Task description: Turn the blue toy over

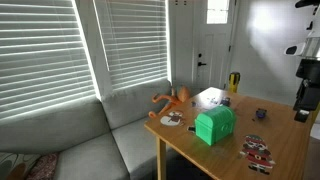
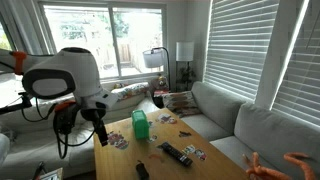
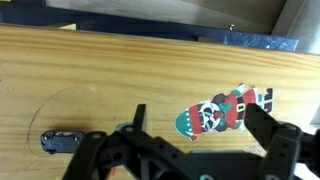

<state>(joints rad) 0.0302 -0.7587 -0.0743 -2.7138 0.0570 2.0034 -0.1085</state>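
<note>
The blue toy (image 1: 261, 114) is a tiny dark toy car on the wooden table (image 1: 285, 150), between the green box (image 1: 214, 125) and the arm. I can make the toy out at the left of the wrist view. My gripper (image 3: 200, 128) is open and empty and hangs above the table, over a red and green Santa sticker (image 3: 225, 110). In both exterior views the gripper (image 1: 303, 105) (image 2: 98, 133) is at the robot's end of the table, apart from the toy.
The green box (image 2: 141, 124) stands mid-table. An orange figure (image 1: 170, 98) lies at the far end near the couch (image 1: 90, 140). A remote (image 2: 177, 154), stickers (image 1: 257, 150) and a small dark object (image 3: 60, 140) lie on the table. A yellow bottle (image 1: 233, 82) stands at the back.
</note>
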